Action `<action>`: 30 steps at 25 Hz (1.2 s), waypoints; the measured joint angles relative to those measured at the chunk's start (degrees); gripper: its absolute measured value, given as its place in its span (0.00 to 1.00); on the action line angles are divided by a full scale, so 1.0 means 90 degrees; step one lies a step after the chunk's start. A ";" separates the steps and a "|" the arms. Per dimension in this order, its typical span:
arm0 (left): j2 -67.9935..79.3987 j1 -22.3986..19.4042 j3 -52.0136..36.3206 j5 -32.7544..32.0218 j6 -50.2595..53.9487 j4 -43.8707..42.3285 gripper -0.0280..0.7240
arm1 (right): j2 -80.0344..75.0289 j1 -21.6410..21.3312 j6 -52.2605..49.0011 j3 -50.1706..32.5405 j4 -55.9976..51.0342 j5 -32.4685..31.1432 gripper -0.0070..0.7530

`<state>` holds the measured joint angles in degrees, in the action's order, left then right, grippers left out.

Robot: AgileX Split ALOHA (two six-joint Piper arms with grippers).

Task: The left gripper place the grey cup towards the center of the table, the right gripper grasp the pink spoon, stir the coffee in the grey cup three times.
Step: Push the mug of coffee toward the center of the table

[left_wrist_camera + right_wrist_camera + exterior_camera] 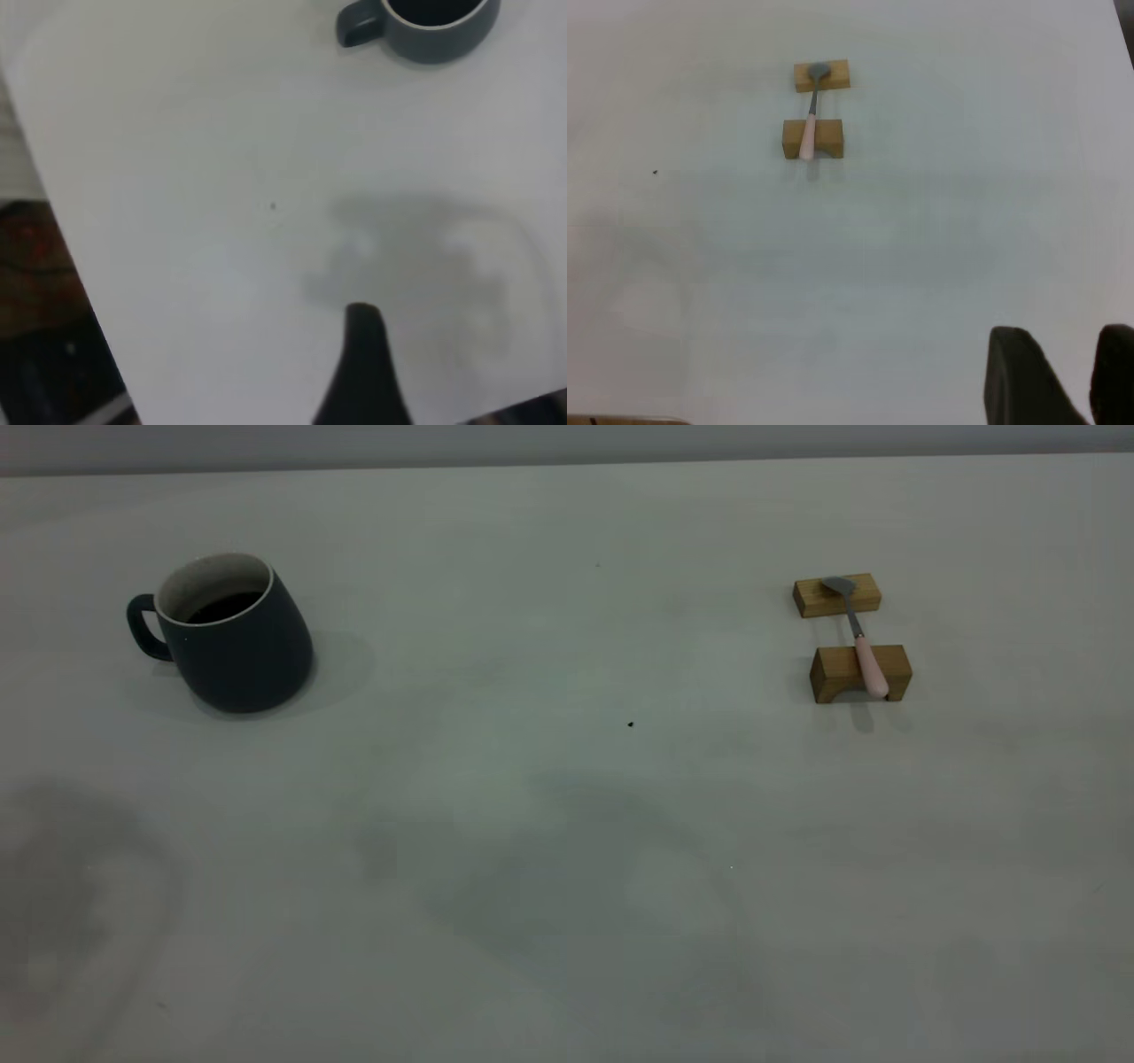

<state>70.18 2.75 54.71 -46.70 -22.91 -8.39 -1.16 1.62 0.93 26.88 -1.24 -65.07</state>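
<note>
Exterior view, cup: the grey cup (232,638) stands upright in the upper left of the frame on the tabletop (567,824), handle toward the left edge, coffee (223,607) dark inside.
Exterior view, spoon: the pink spoon (861,646) lies in the upper right, bowl on the far wooden block (836,595), handle across the near wooden block (860,674); cup and spoon are well apart.
Exterior view, arms: neither arm appears; only soft shadows fall on the lower tabletop.
Left wrist view: the left gripper (363,372) shows as one dark finger at the bottom of the frame; how far its jaws stand open cannot be told, and it touches nothing. The cup sits at the top edge, far off.
Right wrist view: the right gripper (1067,376) shows two dark fingers at the lower right with a narrow gap between, jaws parted and empty. The spoon on its blocks lies in the upper left, far off.
Step in hand: judged as the start, nothing yet grasped.
Risk, cup: a tilted or jerky carry could slop the coffee.
Risk, spoon: the slim handle, raised on blocks, could roll off or tip a block if nudged sideways.
</note>
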 joint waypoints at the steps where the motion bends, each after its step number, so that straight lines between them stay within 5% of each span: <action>1: 0.0477 0.0000 0.0222 0.0027 -0.0347 0.0030 0.94 | 0.0000 0.0000 0.0000 0.0000 0.0000 0.0000 0.32; 14: 0.5072 0.0199 0.3469 -0.0448 -0.2986 0.0045 0.93 | 0.0000 0.0000 0.0000 0.0000 0.0000 0.0000 0.32; 22: 0.5967 0.0206 0.3743 -0.0452 -0.4251 -0.0835 0.90 | 0.0000 0.0000 0.0000 0.0000 0.0000 0.0000 0.32; 30: 0.6715 0.0206 0.3745 0.0598 -0.4751 -0.1350 0.84 | 0.0000 0.0000 0.0000 0.0000 0.0000 0.0000 0.32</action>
<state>130.62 4.61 88.42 -41.32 -65.68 -20.54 -1.16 1.62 0.93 26.88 -1.24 -65.07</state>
